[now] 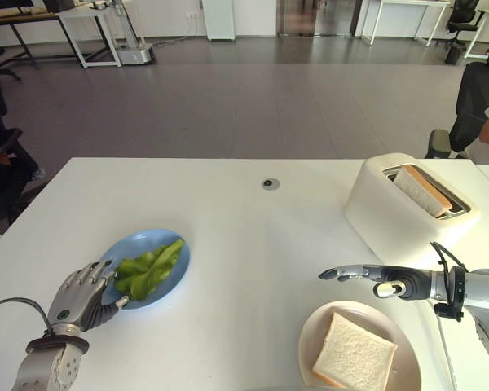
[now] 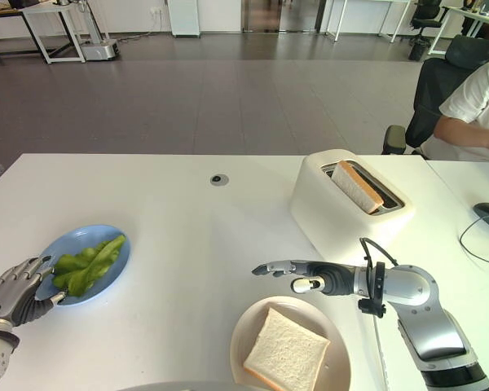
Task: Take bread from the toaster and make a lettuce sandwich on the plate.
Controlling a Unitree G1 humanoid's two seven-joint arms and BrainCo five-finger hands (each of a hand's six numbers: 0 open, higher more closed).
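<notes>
One square slice of white bread [image 1: 354, 356] already lies on the round cream plate [image 1: 310, 342] at 5 o'clock on the white bench [image 1: 244, 244], so the lettuce step looks to be in hand. The left robot hand [image 1: 81, 295] sits at the 8 o'clock rim of the round blue plate [image 1: 126, 247], against the green lettuce leaves [image 1: 147, 271]; it has not closed on them. The right robot hand [image 1: 379, 280] hovers released and empty between the cream plate and the white toaster [image 1: 383, 208] at 2 o'clock. Next, the lettuce needs a secure hold and a carry across to the bread. Count: two plates, two slices, the second slice [image 1: 420, 189] upright in the toaster, and one toaster.
</notes>
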